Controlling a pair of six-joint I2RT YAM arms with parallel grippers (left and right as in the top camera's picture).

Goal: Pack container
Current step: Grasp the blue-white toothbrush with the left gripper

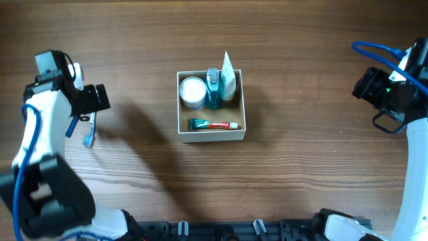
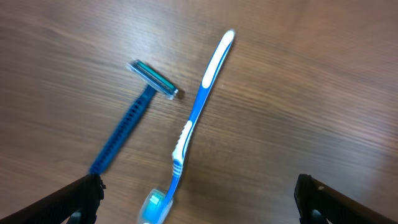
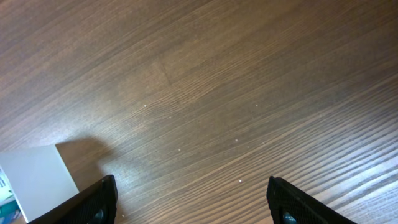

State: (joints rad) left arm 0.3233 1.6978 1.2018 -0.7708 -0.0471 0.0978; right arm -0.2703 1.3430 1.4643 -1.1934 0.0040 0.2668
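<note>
Wood table (image 1: 301, 80) held the container (image 1: 211, 136) at centre, well apart from both arms. Left gripper (image 2: 198, 202) gaped over razor (image 2: 124, 134) and toothbrush (image 2: 194, 115); right gripper (image 3: 191, 202) gaped over bare wood.

Surface: one wooden table (image 1: 301, 60), mid-to-dark brown, with the grain running left to right in the overhead view. The same wood forms the backdrop in all three views. Lighting is even and diffuse; a pale sheen (image 2: 124, 25) shows in the left wrist view. A soft-edged shadow (image 1: 144, 134) lies left of centre. Scattered pale specks (image 3: 237, 140) noted in the right wrist view
</note>
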